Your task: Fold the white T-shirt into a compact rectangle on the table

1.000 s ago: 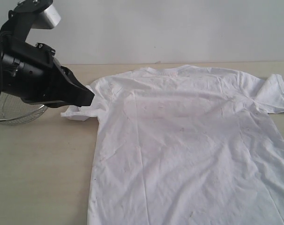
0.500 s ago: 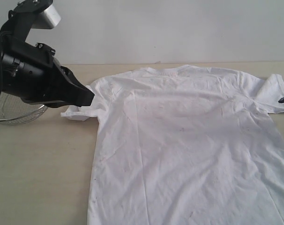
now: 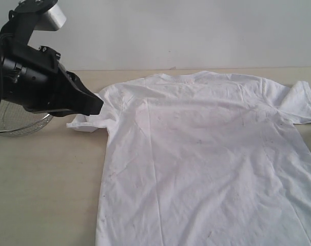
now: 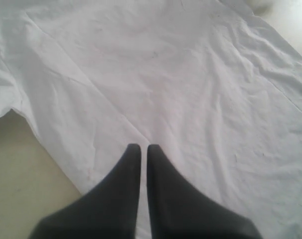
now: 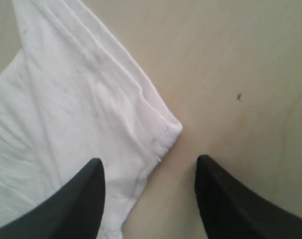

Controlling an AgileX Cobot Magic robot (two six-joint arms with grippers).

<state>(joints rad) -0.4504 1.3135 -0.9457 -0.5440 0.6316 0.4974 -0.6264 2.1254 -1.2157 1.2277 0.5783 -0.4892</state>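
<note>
Exterior view is showing the white T-shirt (image 3: 196, 154) lying spread flat on the desk (image 3: 42, 179), collar toward the far edge. The left gripper (image 3: 97, 106) is resting at one shoulder, jaws pressed together. The right gripper (image 5: 148, 172) is straddling the other sleeve's corner, jaws standing wide apart.

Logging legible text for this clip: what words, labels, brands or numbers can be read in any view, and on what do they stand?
None can be read.
White T-shirt: only a faint pinkish tint shows through the fabric, too faint to make out as letters.
Table and wire-mesh bowl: no markings visible.
</note>
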